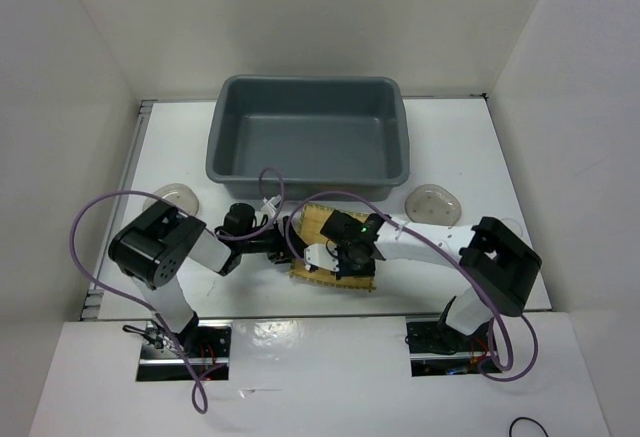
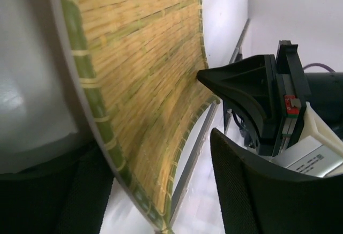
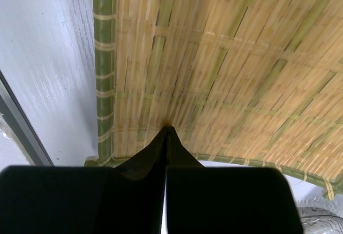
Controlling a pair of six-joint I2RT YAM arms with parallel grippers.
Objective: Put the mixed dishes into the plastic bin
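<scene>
The square yellow woven mat [image 1: 320,221] lies in front of the dark grey plastic bin [image 1: 305,142], with its left edge bowed upward. My left gripper [image 1: 290,239] is at that edge. In the left wrist view the raised mat [image 2: 150,57] stands between the parted fingers of the left gripper [image 2: 161,180], close to the left one and apart from the right one. My right gripper [image 1: 350,260] is shut, and its tips [image 3: 168,129] press down on the mat [image 3: 225,57]. Clear glass saucers sit at the left [image 1: 172,198] and at the right [image 1: 432,203].
The bin holds nothing that I can see. White walls enclose the table on three sides. Both arms cross the strip between the bin and the near edge, and purple cables loop over them.
</scene>
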